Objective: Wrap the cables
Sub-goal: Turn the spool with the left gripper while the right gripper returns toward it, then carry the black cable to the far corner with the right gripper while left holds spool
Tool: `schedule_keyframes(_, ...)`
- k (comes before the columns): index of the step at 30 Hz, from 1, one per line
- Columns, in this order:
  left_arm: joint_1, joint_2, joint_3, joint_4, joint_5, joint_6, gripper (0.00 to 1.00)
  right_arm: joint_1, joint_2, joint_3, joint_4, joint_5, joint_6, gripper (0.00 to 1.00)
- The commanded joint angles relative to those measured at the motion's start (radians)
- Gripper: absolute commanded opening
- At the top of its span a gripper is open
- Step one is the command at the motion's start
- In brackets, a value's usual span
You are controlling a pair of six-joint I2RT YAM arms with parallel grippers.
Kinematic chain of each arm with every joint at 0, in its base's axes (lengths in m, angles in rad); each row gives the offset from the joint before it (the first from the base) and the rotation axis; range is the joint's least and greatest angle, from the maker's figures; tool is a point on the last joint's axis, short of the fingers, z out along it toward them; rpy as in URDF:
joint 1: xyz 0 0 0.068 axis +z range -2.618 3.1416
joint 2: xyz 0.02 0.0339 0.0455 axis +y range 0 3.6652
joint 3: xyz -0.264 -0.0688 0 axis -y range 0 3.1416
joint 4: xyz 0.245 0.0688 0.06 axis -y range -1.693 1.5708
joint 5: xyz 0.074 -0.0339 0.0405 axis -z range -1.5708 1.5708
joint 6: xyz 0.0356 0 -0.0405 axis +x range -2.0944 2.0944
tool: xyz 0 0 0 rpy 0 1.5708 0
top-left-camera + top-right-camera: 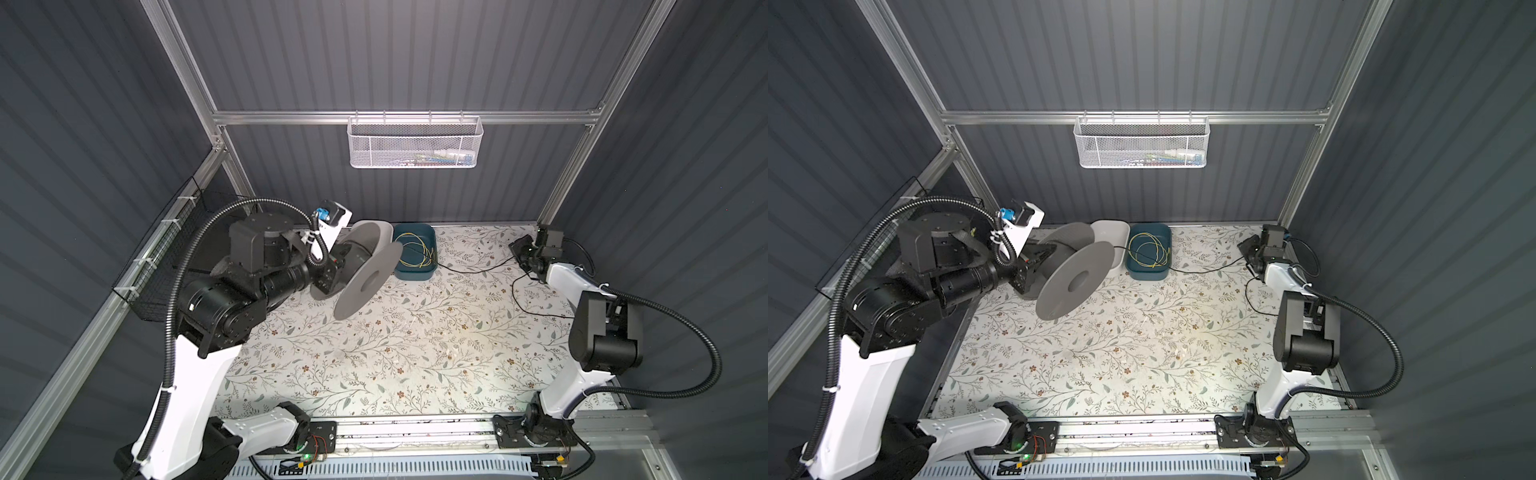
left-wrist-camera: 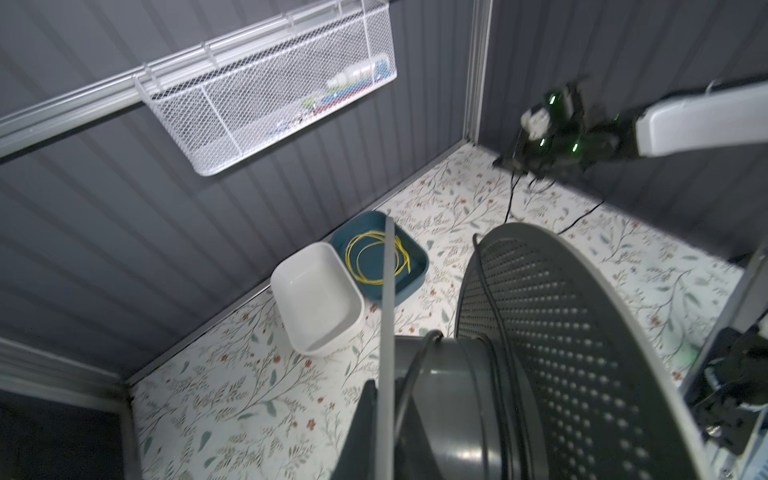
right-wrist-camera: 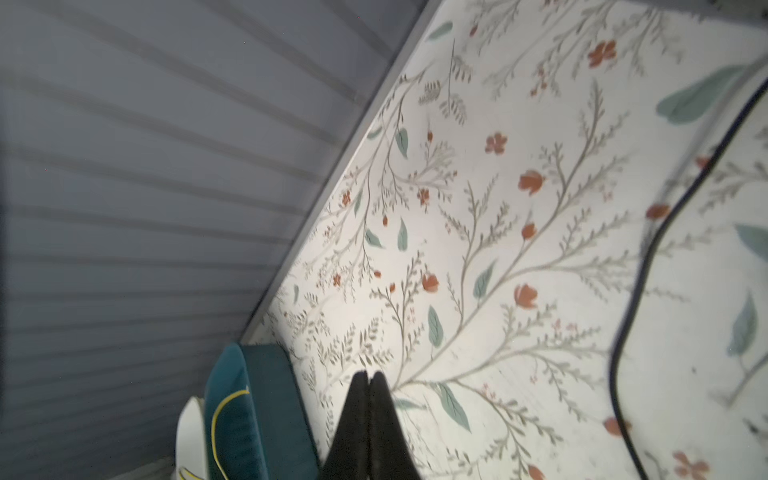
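Grey spool (image 2: 561,332), clamped by its flange in your left gripper (image 2: 384,415), carries only a few turns of black cable (image 1: 461,271). Most trails across the table (image 1: 415,353) to your right gripper (image 3: 368,376), pressed together, apparently pinching it. 2 bins: white bin (image 2: 276,282) empty; blue bin (image 2: 409,286) holds yellow wire coil (image 2: 351,259).

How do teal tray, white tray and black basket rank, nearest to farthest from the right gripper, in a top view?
1. teal tray, at the back wall, left of the right gripper.
2. white tray, beside it, farther left.
3. black basket, on the far left wall.
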Motion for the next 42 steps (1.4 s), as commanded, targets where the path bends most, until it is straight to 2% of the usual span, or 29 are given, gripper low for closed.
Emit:
schedule_keyframes(1,0.005,0.025,0.037,0.166,0.085,-0.151,0.00,0.085,-0.090,-0.100,0.051,0.061,-0.076,0.00)
schedule_keyframes(5,0.005,0.041,0.054,0.275,0.096,-0.267,0.00,0.177,-0.166,-0.212,0.054,0.087,-0.075,0.00)
schedule_keyframes(9,0.005,0.082,0.129,0.290,0.019,-0.367,0.00,0.289,-0.235,-0.305,0.044,0.126,-0.093,0.00)
schedule_keyframes(11,0.005,0.091,0.135,0.302,-0.066,-0.418,0.00,0.355,-0.267,-0.333,0.024,0.160,-0.120,0.00)
schedule_keyframes(13,0.005,0.099,0.124,0.317,-0.224,-0.470,0.00,0.423,-0.317,-0.371,0.016,0.186,-0.113,0.00)
schedule_keyframes(16,0.005,0.114,0.067,0.366,-0.425,-0.513,0.00,0.522,-0.404,-0.391,-0.026,0.247,-0.117,0.00)
schedule_keyframes(19,0.005,0.124,-0.005,0.460,-0.570,-0.522,0.00,0.612,-0.493,-0.362,-0.088,0.286,-0.126,0.00)
schedule_keyframes(23,0.005,0.172,-0.049,0.524,-0.788,-0.480,0.00,0.724,-0.599,-0.284,-0.180,0.334,-0.158,0.00)
schedule_keyframes(27,0.005,0.238,-0.098,0.562,-0.962,-0.364,0.00,0.814,-0.690,-0.181,-0.275,0.357,-0.212,0.00)
schedule_keyframes(31,0.005,0.260,-0.190,0.612,-1.046,-0.247,0.00,0.836,-0.745,-0.063,-0.357,0.360,-0.252,0.00)
schedule_keyframes(36,0.010,0.265,-0.299,0.643,-1.086,-0.150,0.00,0.834,-0.762,0.098,-0.442,0.336,-0.318,0.00)
schedule_keyframes(42,0.013,0.252,-0.392,0.598,-1.010,-0.109,0.00,0.834,-0.743,0.219,-0.510,0.291,-0.362,0.00)
